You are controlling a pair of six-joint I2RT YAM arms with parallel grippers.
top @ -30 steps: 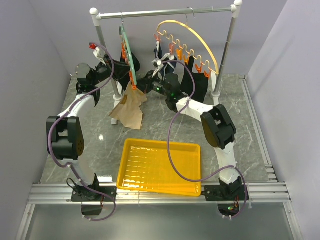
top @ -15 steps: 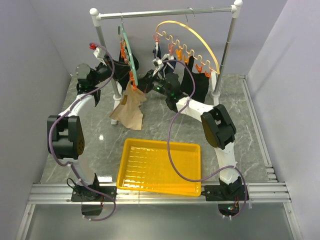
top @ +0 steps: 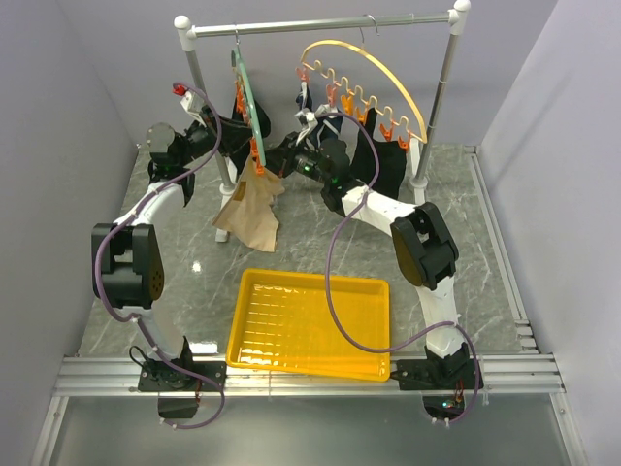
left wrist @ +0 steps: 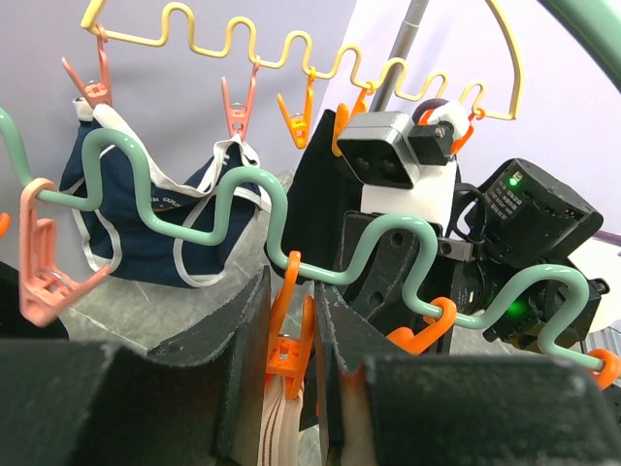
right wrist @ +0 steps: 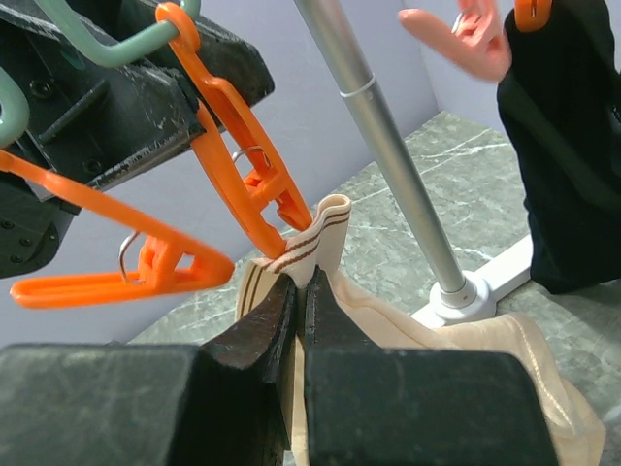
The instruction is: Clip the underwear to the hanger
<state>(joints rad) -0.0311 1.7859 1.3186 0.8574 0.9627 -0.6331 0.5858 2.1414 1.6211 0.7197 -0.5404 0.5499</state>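
The beige underwear (top: 249, 214) hangs below the green arc hanger (top: 246, 95), which hangs from the rail. My left gripper (left wrist: 291, 325) is shut on an orange clip (left wrist: 289, 351) on the green hanger (left wrist: 243, 189) and squeezes it from both sides. The striped waistband shows just under that clip. My right gripper (right wrist: 302, 291) is shut on the underwear's striped waistband (right wrist: 315, 238) and holds its edge up against the tip of the orange clip (right wrist: 247, 170). In the top view both grippers meet beside the hanger, the left (top: 245, 148) and the right (top: 276, 165).
A yellow arc hanger (top: 380, 76) with orange clips hangs on the same rail (top: 320, 24), holding black garments (top: 380, 163) and a navy white-trimmed brief (left wrist: 146, 218). The rack's post (right wrist: 388, 155) and foot stand close by. A yellow tray (top: 310, 325) lies near the front.
My right gripper has edged slightly toward the green hanger with the waistband. The hanging cloth has shifted a little with it. The left arm has barely moved.
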